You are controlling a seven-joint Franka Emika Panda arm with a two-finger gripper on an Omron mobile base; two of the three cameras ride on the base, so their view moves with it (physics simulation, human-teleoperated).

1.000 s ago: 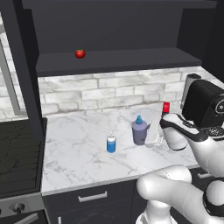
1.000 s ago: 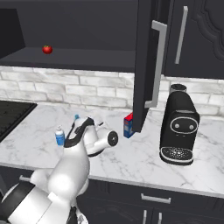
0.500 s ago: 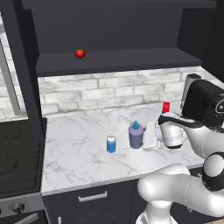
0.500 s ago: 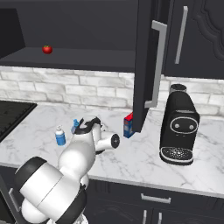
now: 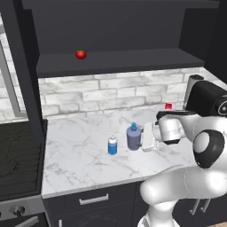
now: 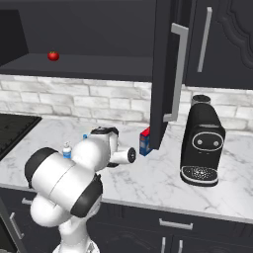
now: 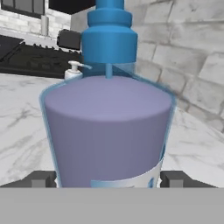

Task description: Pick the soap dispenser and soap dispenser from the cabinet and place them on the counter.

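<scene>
The larger greyish-purple soap dispenser (image 5: 132, 138) with its blue pump is low over the white marble counter (image 5: 80, 146), upright. My gripper (image 5: 139, 138) reaches it from the right. In the hand view the soap dispenser (image 7: 109, 127) fills the space between the two fingertips (image 7: 43, 179), which press its sides, jaws spread wide. Whether its base touches the counter I cannot tell. The small bright-blue soap dispenser (image 5: 112, 145) stands on the counter just to its left, also seen behind the arm (image 6: 66, 149). The cabinet shelf (image 5: 119, 62) above is open.
A tomato (image 5: 80, 54) sits on the cabinet shelf. The open cabinet door (image 6: 165, 69) hangs over the counter's right part, with a slim red-topped blue box (image 6: 145, 141) below it and a black coffee machine (image 6: 201, 143) to the right. A black stovetop (image 5: 20, 150) lies to the left.
The hand and the purple soap dispenser have shifted together a little to the left, closer to the small blue one, which has stayed put.
</scene>
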